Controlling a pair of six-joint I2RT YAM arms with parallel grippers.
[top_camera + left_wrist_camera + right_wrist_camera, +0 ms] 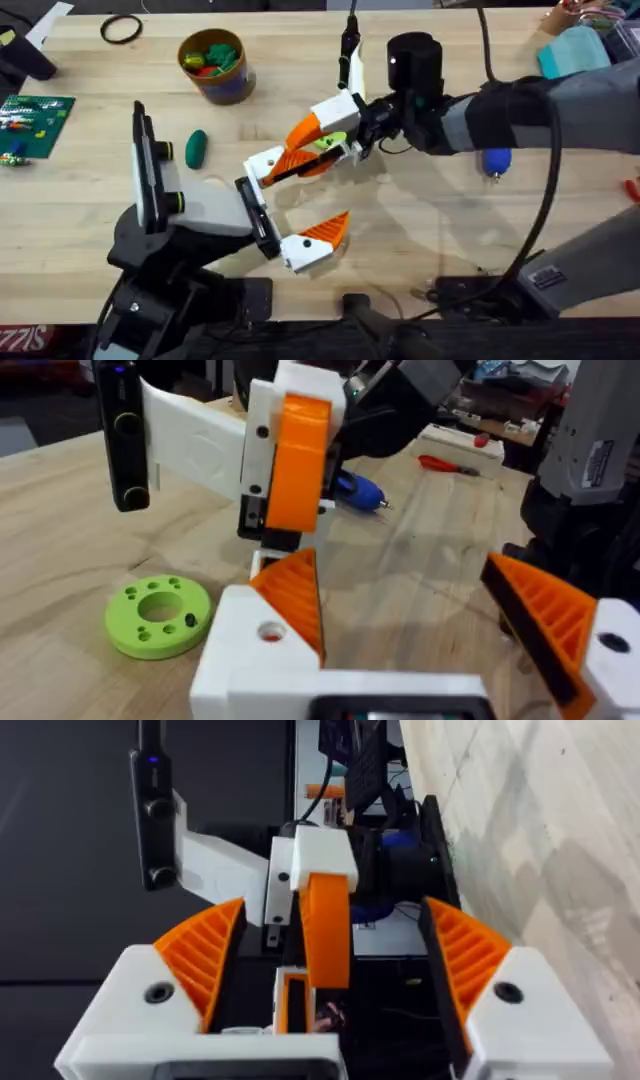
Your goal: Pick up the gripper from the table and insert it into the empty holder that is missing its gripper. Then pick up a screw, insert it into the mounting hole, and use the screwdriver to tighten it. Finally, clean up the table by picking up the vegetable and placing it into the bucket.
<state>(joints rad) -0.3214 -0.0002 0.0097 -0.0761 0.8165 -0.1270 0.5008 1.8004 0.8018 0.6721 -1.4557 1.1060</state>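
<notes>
Orange-padded and spread wide, my left hand [326,192] is empty, low over the middle of the tabletop [420,230]. My right hand [322,135], reaching in from the right, is also parted and straddles a white-and-orange finger without pinching it. That is my left hand's far finger. Closing now could clamp one arm on the other or knock the lime disc [158,615] underneath. The screwdriver [497,160] lies to the right, beside the right arm. A green vegetable [196,148] lies left of both hands. The bucket [215,65], at the back left of centre, holds green, red and orange toy pieces.
</notes>
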